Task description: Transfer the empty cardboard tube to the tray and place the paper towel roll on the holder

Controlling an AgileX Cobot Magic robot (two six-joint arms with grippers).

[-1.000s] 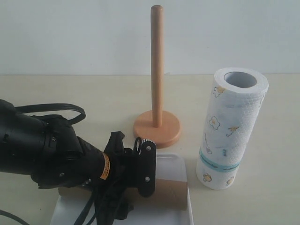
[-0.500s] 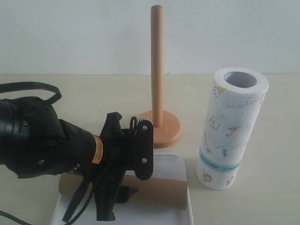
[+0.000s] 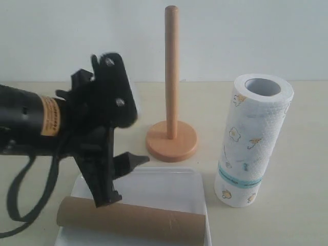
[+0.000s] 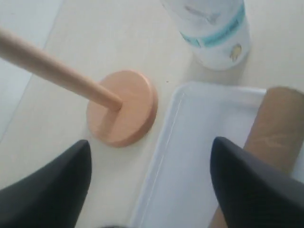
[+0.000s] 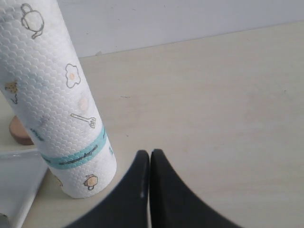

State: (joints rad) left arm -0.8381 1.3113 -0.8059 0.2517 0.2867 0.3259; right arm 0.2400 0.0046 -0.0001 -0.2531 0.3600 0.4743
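Note:
The empty cardboard tube [image 3: 133, 223] [image 4: 278, 133] lies on its side across the near part of the white tray [image 3: 169, 184] [image 4: 190, 156]. My left gripper [image 3: 123, 179] [image 4: 151, 142] hangs open above the tray's left part, holding nothing. The wooden holder [image 3: 171, 77] [image 4: 123, 114] stands bare behind the tray. To the tray's right, the paper towel roll [image 3: 253, 138] [image 5: 57, 104] [image 4: 216, 28] stands upright on the table. In the right wrist view my right gripper [image 5: 149, 154] is shut and empty, a little way from the roll's base; the exterior view does not show it.
A pale wall rises behind the beige table. The left arm's black body and cables [image 3: 31, 128] fill the left of the exterior view. The holder's base [image 5: 19, 130] and a tray corner [image 5: 19, 175] show beside the roll in the right wrist view.
My left gripper has let go of the tube, opened, and risen up and leftward off the tray. The tube now lies uncovered in the tray.

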